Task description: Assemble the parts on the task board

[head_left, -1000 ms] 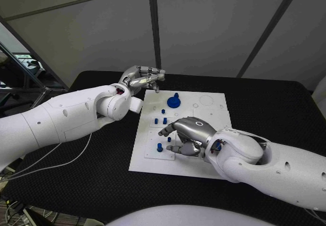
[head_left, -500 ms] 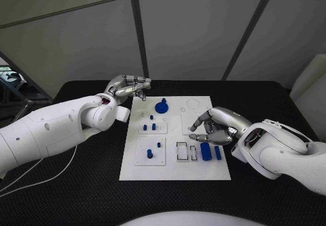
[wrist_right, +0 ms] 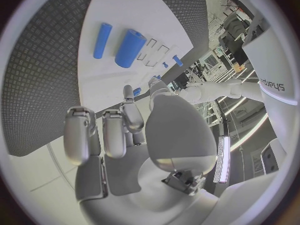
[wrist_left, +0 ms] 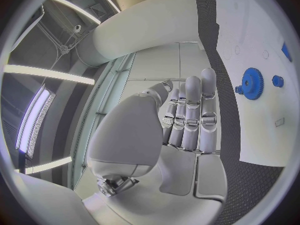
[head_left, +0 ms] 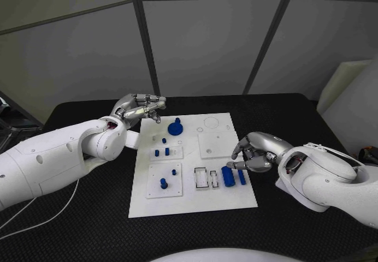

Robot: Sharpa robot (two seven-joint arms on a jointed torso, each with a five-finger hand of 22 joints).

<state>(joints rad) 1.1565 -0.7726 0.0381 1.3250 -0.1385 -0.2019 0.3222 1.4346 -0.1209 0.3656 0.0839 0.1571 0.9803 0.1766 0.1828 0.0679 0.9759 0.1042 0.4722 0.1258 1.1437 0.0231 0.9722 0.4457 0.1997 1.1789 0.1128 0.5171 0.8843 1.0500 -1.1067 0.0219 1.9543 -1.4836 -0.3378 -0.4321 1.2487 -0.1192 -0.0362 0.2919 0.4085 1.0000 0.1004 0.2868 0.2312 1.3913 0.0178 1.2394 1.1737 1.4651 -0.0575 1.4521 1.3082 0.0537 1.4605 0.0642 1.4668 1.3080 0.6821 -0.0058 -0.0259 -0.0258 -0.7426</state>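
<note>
The right hand (head_left: 256, 153) hovers empty, fingers loosely curled, beside the cylinders (head_left: 228, 176). A careless reach could roll them off the board (head_left: 193, 204). The left hand (head_left: 138, 106) is empty too, fingers curled.

The white flat task board (head_left: 224, 202) is lying on the black table (head_left: 94, 218). The near part of the board is sitting bare, so there is room to come in there. The right silver robot hand (head_left: 253, 154) is hanging over the board's right edge, just beside two blue rods (head_left: 233, 176). The left silver robot hand (head_left: 140, 107) is hanging by the far left corner, near the blue round gear (head_left: 176, 128). Small blue pegs (head_left: 162, 152) are standing up on the left side.
</note>
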